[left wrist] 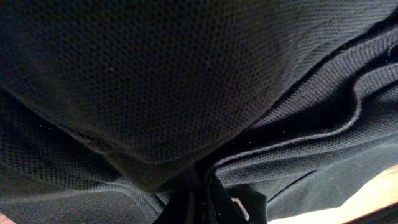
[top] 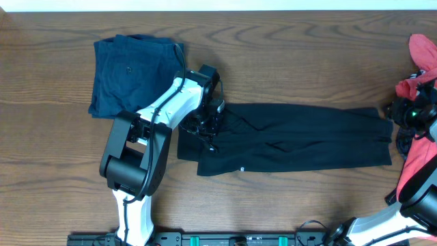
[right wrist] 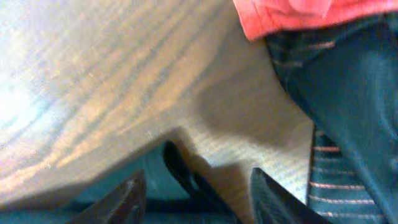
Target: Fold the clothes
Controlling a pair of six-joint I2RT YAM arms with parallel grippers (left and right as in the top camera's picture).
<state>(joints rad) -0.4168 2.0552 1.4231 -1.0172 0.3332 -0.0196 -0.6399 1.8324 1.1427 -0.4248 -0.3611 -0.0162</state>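
A long black garment (top: 300, 137) lies flat across the middle of the table, with a small white logo (top: 242, 170) near its front edge. My left gripper (top: 208, 128) sits on its left end. In the left wrist view the black fabric (left wrist: 186, 81) fills the frame, bunched in folds, and the jaws (left wrist: 196, 208) are pinched together on it. My right gripper (top: 404, 113) is at the garment's right end. Its fingers (right wrist: 199, 196) are spread apart over the wood and hold nothing. Folded navy-blue shorts (top: 133, 72) lie at the back left. Coral-red pieces (top: 422, 72) lie at the right edge.
In the right wrist view, coral-red cloth (right wrist: 298, 15) and a dark teal striped fabric (right wrist: 348, 106) lie just right of the fingers. A dark cord or hem (right wrist: 186, 174) runs between the fingers. The wooden table (top: 300, 61) shows behind the black garment.
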